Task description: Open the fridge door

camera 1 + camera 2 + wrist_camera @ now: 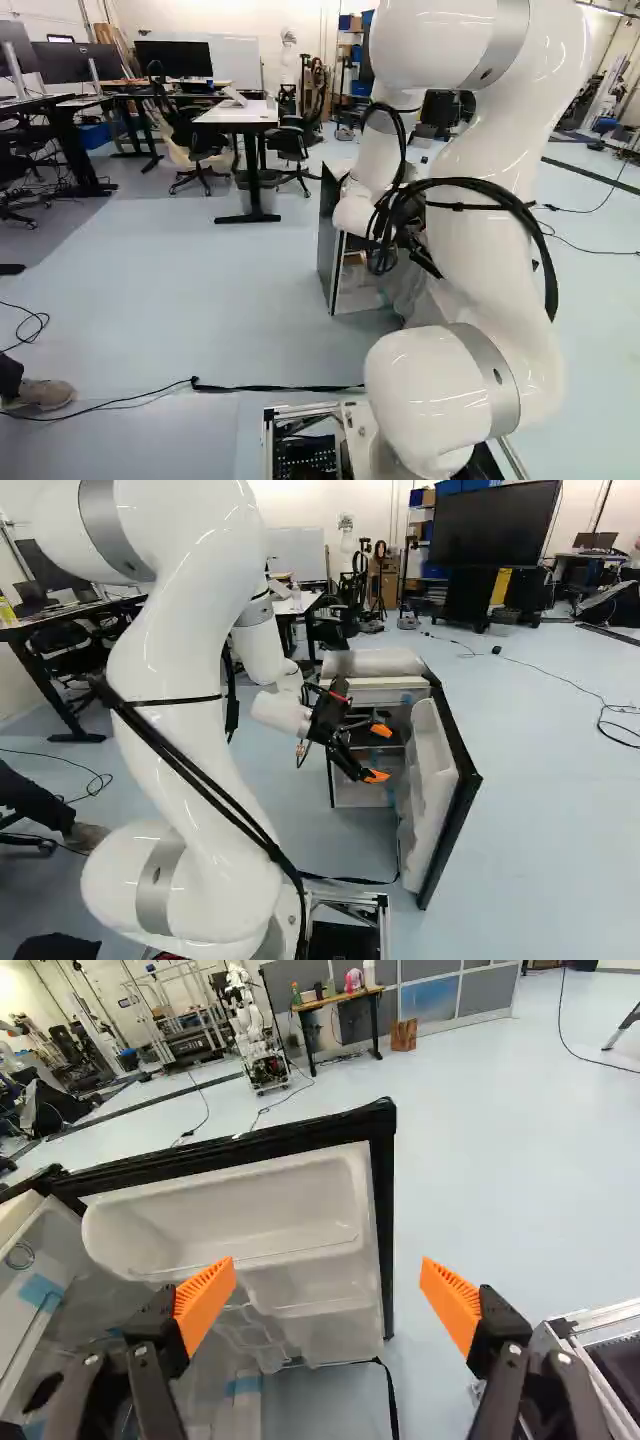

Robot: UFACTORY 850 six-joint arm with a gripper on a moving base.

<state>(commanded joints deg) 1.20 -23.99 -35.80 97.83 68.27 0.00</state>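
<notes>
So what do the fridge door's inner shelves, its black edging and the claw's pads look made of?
The shelves look like satin white plastic: smooth, with rounded, moulded corners. The black edging seems tape or rubber: wrinkled, slightly shiny. On the claw, the orange pads look like matt rubber or soft plastic, finely ridged.

Arm in front of fridge, left base view.
White arm (490,260) right of middle, looped with black cables (480,187), partly covering the fridge (328,245); beyond, a white tabletop (238,113) between office chairs (198,145); shoe (42,394) at lower left.
</notes>
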